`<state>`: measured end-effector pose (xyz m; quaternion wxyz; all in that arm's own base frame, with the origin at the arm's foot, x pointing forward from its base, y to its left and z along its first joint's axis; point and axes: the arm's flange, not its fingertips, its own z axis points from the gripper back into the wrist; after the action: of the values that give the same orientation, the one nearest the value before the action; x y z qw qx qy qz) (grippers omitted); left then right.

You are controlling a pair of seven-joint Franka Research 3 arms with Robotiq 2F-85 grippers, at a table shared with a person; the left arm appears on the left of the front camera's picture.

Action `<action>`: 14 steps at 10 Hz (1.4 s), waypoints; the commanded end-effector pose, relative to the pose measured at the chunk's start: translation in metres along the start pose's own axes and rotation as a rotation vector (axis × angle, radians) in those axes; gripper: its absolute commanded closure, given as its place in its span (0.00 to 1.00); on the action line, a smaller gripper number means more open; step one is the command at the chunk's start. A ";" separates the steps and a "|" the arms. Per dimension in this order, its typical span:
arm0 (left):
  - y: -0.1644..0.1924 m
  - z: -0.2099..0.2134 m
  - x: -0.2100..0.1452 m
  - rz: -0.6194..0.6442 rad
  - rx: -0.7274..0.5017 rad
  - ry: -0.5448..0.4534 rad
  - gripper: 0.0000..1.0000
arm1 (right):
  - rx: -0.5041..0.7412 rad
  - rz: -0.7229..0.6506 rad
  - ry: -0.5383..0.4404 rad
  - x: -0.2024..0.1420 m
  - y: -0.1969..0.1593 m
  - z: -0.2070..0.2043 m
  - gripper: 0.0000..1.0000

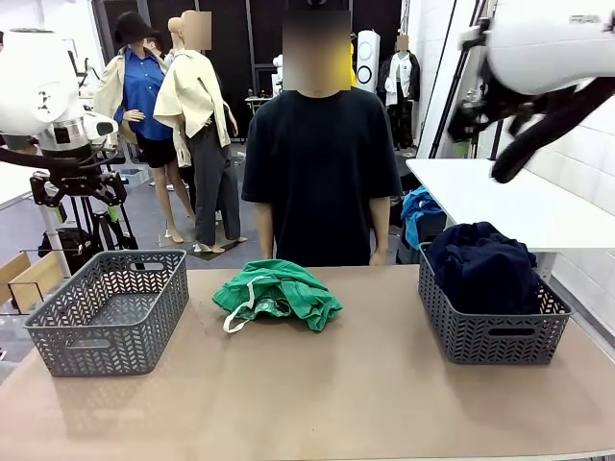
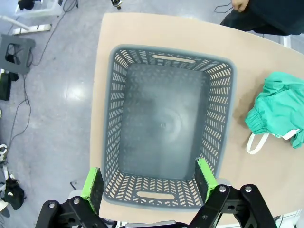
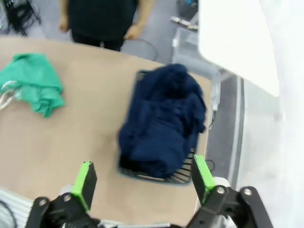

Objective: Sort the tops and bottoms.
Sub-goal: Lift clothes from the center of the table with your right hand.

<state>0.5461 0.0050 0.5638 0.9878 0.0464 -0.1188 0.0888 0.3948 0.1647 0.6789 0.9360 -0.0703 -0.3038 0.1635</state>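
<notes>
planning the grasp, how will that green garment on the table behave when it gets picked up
The green garment lies crumpled in soft folds, so it will probably sag and unfold when lifted. Its white cord trails loose and may dangle or snag. It looks light.

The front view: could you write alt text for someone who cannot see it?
A bright green garment with a white cord lies mid-table before a standing person. A grey basket with nothing in it sits on the left; a matching basket on the right holds dark navy clothes.

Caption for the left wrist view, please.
Open left gripper above an empty grey basket, green garment with white cord beside it.
</notes>
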 end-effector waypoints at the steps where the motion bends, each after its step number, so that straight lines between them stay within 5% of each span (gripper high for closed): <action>1: 0.003 0.001 0.004 -0.005 -0.002 -0.006 0.00 | 0.065 0.063 0.082 0.025 0.036 -0.053 0.00; 6: 0.003 0.001 0.004 -0.005 -0.002 -0.006 0.00 | 0.226 0.375 0.212 0.052 0.124 -0.195 0.00; 11: 0.003 0.001 0.004 -0.005 -0.002 -0.006 0.00 | 0.221 0.332 0.222 0.036 0.127 -0.201 0.00; 14: 0.003 0.001 0.004 -0.005 -0.002 -0.006 0.00 | 0.283 0.479 0.165 0.070 0.158 -0.230 0.00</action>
<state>0.5472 0.0049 0.5635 0.9879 0.0465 -0.1187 0.0888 0.5203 0.3093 0.5027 0.9120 -0.0259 -0.1662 0.3741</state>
